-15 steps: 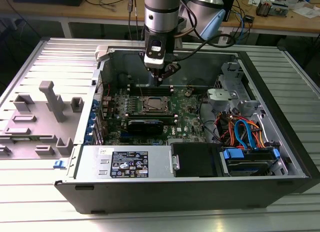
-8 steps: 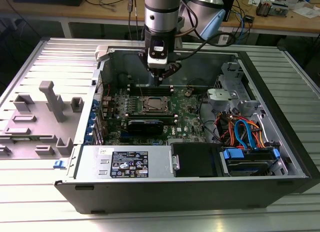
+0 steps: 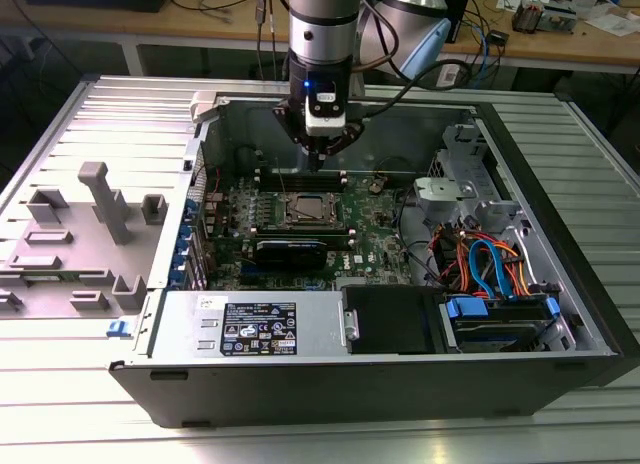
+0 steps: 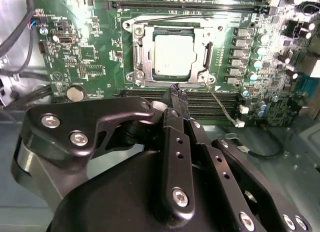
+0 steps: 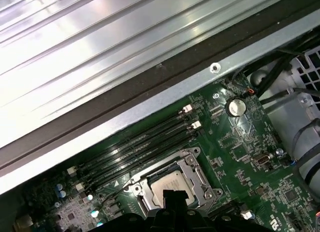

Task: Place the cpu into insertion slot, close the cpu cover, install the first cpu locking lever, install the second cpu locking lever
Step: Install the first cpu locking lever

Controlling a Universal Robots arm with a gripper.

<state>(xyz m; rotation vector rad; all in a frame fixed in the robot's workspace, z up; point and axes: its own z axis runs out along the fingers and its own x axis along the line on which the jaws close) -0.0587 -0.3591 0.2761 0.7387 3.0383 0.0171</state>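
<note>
The cpu lies flat in the insertion slot on the green board, its silver top showing through the window of the cpu cover. The cover lies down over the chip. A thin wire lever runs along one side of the socket. My gripper is shut with nothing between its fingers, and its tip hovers just beside the socket's edge, over the memory slots. In the exterior view the gripper hangs above the back edge of the socket. In the first wrist view the cpu sits just past the fingertips.
Long black memory slots flank the socket. A black card, the power supply and a bundle of cables fill the case nearer the front. A coin battery sits near the case wall. A grey fixture stands at the exterior view's left.
</note>
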